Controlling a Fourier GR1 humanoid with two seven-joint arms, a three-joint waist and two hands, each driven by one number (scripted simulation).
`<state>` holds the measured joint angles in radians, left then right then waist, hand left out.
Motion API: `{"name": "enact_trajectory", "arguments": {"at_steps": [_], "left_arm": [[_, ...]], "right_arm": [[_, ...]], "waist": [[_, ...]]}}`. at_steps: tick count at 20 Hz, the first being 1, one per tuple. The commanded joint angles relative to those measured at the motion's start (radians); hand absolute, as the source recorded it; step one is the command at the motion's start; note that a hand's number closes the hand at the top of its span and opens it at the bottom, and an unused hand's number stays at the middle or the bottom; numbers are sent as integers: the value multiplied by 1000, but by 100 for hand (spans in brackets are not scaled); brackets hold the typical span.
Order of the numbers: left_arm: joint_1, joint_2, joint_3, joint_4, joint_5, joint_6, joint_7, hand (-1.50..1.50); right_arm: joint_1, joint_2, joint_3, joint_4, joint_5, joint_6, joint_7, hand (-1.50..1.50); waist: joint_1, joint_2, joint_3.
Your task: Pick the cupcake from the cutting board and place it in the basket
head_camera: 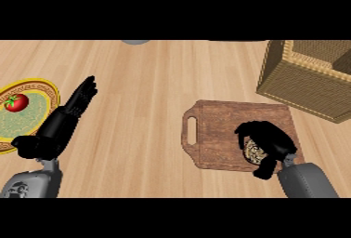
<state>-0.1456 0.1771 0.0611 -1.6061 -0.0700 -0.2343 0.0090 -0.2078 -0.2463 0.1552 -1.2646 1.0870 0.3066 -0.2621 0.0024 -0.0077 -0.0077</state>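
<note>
— Right hand [270,137], lowest in the head view?
— Fingers curled round the cupcake [254,151], at the near right corner of the cutting board [219,125].
— Left hand [68,116]?
— Fingers straight, holding nothing, beside the plate [31,122] with a tomato [16,102].
— Basket [302,83]?
— Far right, just beyond the board.

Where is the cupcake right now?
In the head view, the patterned cupcake is at the right, over the brown wooden cutting board's near right corner, with the black right hand curled round it.
</note>
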Motion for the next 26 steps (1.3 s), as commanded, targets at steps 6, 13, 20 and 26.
{"name": "enact_trajectory", "arguments": {"at_steps": [6, 13, 20, 26], "left_arm": [[-43, -19, 6, 52, -12, 10, -12, 0], [-4, -3, 7, 2, -11, 2, 6, 0], [5, 17, 23, -20, 9, -24, 16, 0], [-8, -2, 15, -12, 2, -5, 34, 0]], "right_arm": [[32, 24, 48, -33, 106, -94, 26, 150], [-47, 240, 0, -51, 127, -120, 550, 150], [-16, 245, 3, -155, -124, -239, 559, 150], [-41, 246, 36, -405, -311, -404, 575, 150]], "waist": [[-4, 8, 8], [8, 7, 8], [5, 4, 9], [-3, -1, 9]]}}
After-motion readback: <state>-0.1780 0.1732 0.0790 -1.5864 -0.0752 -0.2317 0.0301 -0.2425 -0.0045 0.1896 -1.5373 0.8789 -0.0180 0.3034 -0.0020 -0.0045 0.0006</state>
